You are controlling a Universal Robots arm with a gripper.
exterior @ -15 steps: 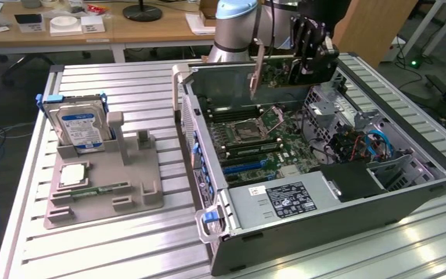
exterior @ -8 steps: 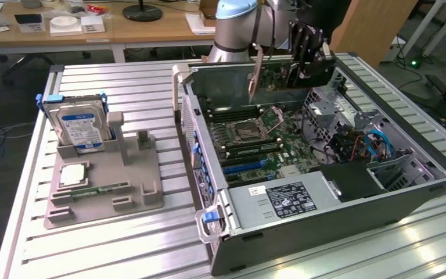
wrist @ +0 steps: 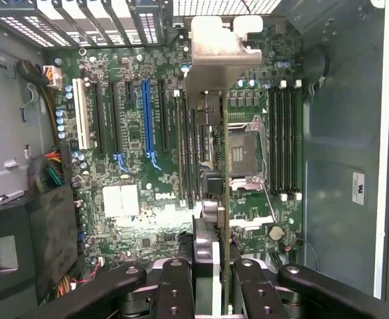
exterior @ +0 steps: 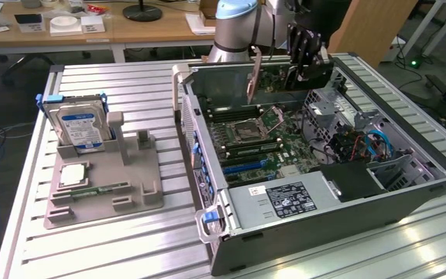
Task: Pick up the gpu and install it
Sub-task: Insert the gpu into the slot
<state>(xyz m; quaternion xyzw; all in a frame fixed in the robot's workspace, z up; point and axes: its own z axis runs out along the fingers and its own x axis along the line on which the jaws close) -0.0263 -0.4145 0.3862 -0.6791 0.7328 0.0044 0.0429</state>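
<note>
My gripper [exterior: 310,71] hangs over the far end of the open computer case [exterior: 409,192], shut on the gpu [exterior: 276,80]. The card stands on edge above the case, its green board facing the exterior view, with the silver end bracket [exterior: 255,74] at the exterior view's left. In the wrist view the gpu [wrist: 213,153] shows edge-on between my black fingers [wrist: 176,287], and its bracket [wrist: 220,56] points toward the rear slot openings. It hovers over the motherboard [wrist: 135,199], near the black expansion slots beside a blue slot [wrist: 148,123]. The card is apart from the board.
A grey holder [exterior: 130,180] on the slatted table [exterior: 114,244] at the exterior view's left carries a silver hard drive [exterior: 79,125], a chip [exterior: 74,174] and a memory stick [exterior: 99,190]. Inside the case are a power supply [exterior: 285,200], cables [exterior: 362,145] and the CPU socket [exterior: 250,132].
</note>
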